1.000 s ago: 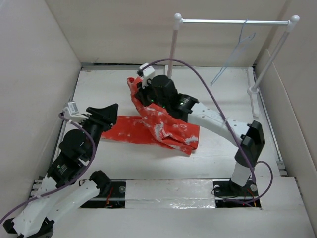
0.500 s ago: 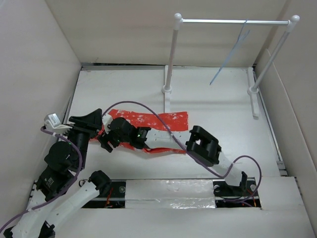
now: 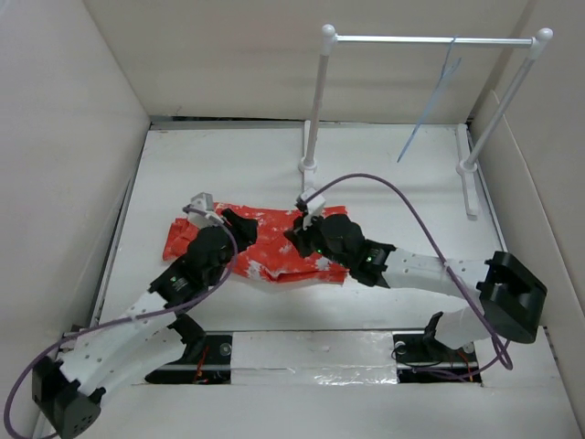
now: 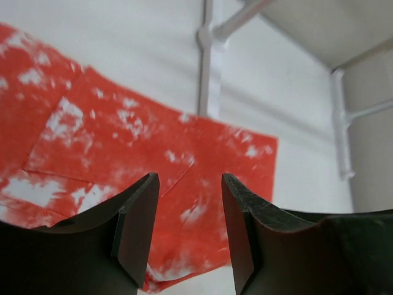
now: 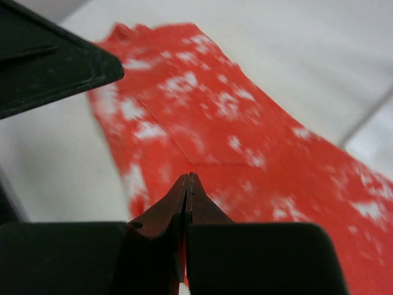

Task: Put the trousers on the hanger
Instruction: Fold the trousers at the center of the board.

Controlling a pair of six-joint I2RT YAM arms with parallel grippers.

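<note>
The red-orange trousers (image 3: pixel 274 247) with white speckles lie flat across the middle of the table. They also show in the left wrist view (image 4: pixel 123 135) and the right wrist view (image 5: pixel 245 141). My left gripper (image 3: pixel 243 223) is open and hovers over their left half, with fabric seen between its fingers (image 4: pixel 138 221). My right gripper (image 3: pixel 292 240) is shut, its tips (image 5: pixel 189 176) well above the fabric near the middle, with no cloth seen between them. The pale blue hanger (image 3: pixel 431 102) hangs from the crossbar at the back right, far from both grippers.
A white-posted rack (image 3: pixel 314 101) with a metal crossbar (image 3: pixel 402 39) stands at the back, and its base shows in the left wrist view (image 4: pixel 209 67). Pale walls enclose the table on three sides. The left gripper's dark finger (image 5: pixel 55 58) is close to my right gripper.
The right gripper has moved from the trousers' left end to their middle. The left arm has swung right over the fabric. The trousers now lie flatter and reach further left.
</note>
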